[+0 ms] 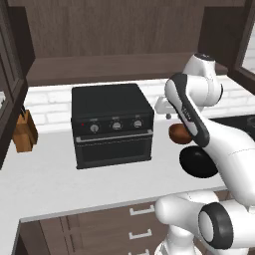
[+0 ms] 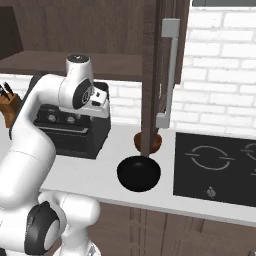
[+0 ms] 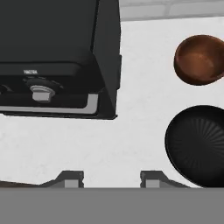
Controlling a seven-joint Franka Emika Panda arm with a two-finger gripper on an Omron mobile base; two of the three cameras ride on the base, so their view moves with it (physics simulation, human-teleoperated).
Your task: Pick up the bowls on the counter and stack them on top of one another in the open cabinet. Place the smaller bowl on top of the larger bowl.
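Both bowls sit untouched on the white counter (image 3: 131, 131), the black larger bowl (image 3: 199, 144) just beside the reddish-brown smaller bowl (image 3: 199, 59), while the gripper (image 3: 113, 178), fingers apart and empty, hovers above, apparently needing to shift toward the black bowl first.

My two base cameras look forward and down from behind me, left and right, both catching the counter (image 1: 60, 184), toaster oven (image 1: 111, 124) and black bowl (image 2: 138, 173). My hand camera looks straight down, closer in.
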